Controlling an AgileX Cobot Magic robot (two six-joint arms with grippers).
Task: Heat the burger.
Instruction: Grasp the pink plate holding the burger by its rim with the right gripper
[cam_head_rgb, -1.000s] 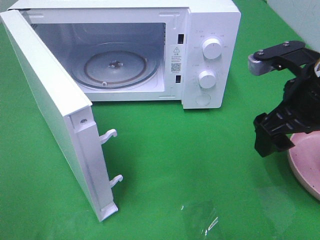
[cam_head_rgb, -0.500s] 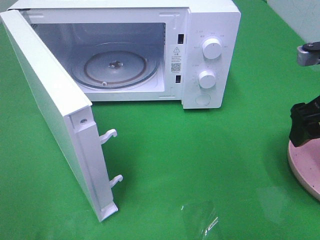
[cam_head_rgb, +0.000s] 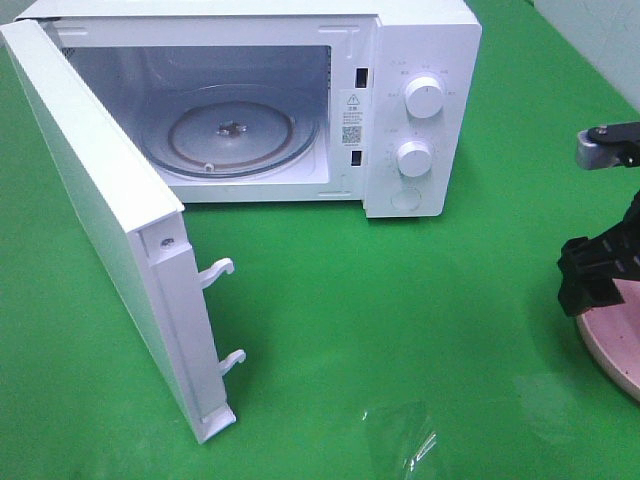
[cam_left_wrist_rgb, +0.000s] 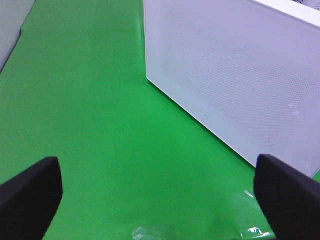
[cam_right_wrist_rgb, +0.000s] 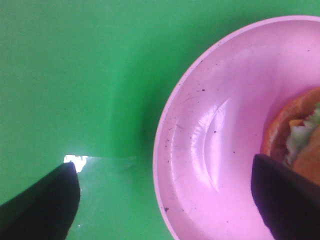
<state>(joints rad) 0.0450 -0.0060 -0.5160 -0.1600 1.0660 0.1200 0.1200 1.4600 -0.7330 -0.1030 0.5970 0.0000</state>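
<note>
Finds the burger on the pink plate, well to the right of the microwave and forward of it — only a slice of bun and lettuce in the right wrist view. Hangs the right gripper over the plate's microwave-side rim, fingers spread wide, clasping nothing. Sets the left gripper by the outer face of the microwave's swung-open door, above green cloth — fingers likewise far apart, empty-handed.
</note>
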